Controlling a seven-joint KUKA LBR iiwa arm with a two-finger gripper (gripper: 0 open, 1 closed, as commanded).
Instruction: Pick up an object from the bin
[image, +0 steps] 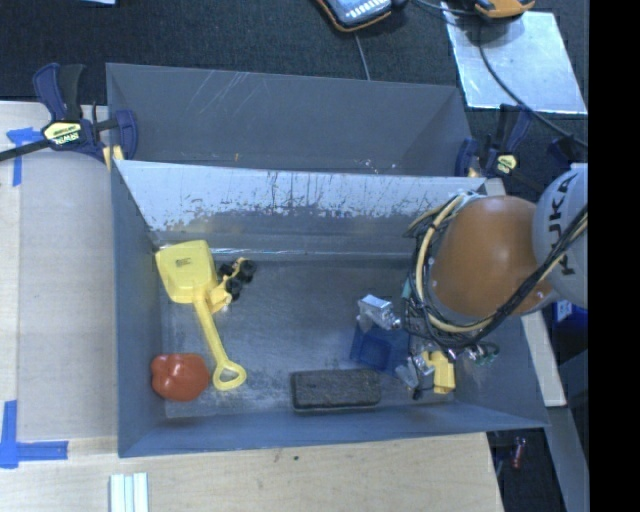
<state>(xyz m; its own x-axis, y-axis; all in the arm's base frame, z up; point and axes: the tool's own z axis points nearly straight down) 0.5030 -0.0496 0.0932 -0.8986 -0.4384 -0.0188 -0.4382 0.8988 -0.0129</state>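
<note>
Blue piece (374, 349), angular and dark, lay on the bin's floor just beside the gripper (420, 372), on the side away from the arm. Its near edge ran up against the gripper's hardware, though we could not tell whether the two actually touched. We found the gripper low in the bin (300, 200), close to the wall on the arm's side, tucked under the arm's rounded orange cover (480, 260) and its loops of cable. Whether the gripper was released or clenched we could not tell, since the cover and cables hid much of it, and we saw nothing plainly grasped in it.

A small silvery piece (376, 310) sat just behind the blue piece, at or against its rear edge, and likewise near the gripper. A dark grey rectangular block (336, 390) lay flat near the gripper, just in front of the blue piece and along the bin's front wall.

Well apart from the gripper, across the bin floor, we noted a yellow toy shovel (195, 290) with its blade towards the back wall and its handle running towards the front. A small black thing (236, 275) lay just beside the blade, and a red rounded lump (180, 377) rested beside the handle's end.
</note>
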